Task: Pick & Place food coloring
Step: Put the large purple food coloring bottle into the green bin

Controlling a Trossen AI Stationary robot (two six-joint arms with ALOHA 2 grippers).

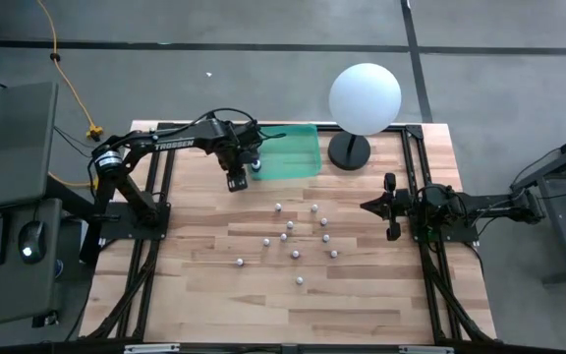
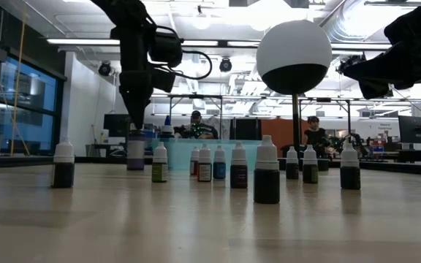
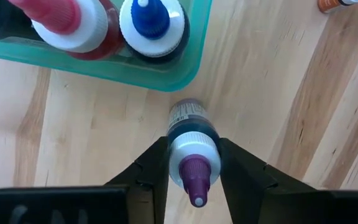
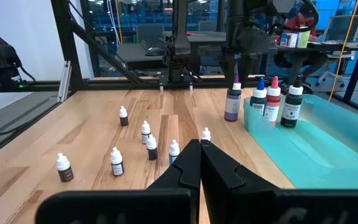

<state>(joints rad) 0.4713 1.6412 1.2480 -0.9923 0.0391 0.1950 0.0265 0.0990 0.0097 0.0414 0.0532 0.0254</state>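
Pale butcher-block wood, striped in long planks, made up the surface [image 1: 362,305], framed by dark rails. Beyond it lay grey floor, a desk with a keyboard and mouse [image 1: 30,241], and a bright workshop with ceiling strip lights, glass walls and two people seated far back [image 2: 196,126]. At the far edge stood a smooth white sphere [image 1: 365,97] on a black round base, just beside a translucent teal tray [image 1: 298,155] with rounded corners.

Scattered mid-surface — about a dozen tiny white-capped bottles [image 1: 296,254], dark-bodied, upright, well apart from one another. Inside the tray, upright: larger bottles with red, blue and dark tips [image 4: 273,98].

Just outside the tray's near wall stood a purple-tipped bottle [image 3: 193,158], white-collared, labelled, cylindrical. Left gripper [image 3: 193,163] pointed straight down over it from a folded, elbow-out arm, dark fingers [image 3: 154,168] flanking the collar on both sides — closed to about the bottle's width, with firm contact not certain. Bottle base on the wood.

Right gripper [image 4: 199,163] shut on nothing, arm stretched low and level over the surface's right side, well apart from the bottles.
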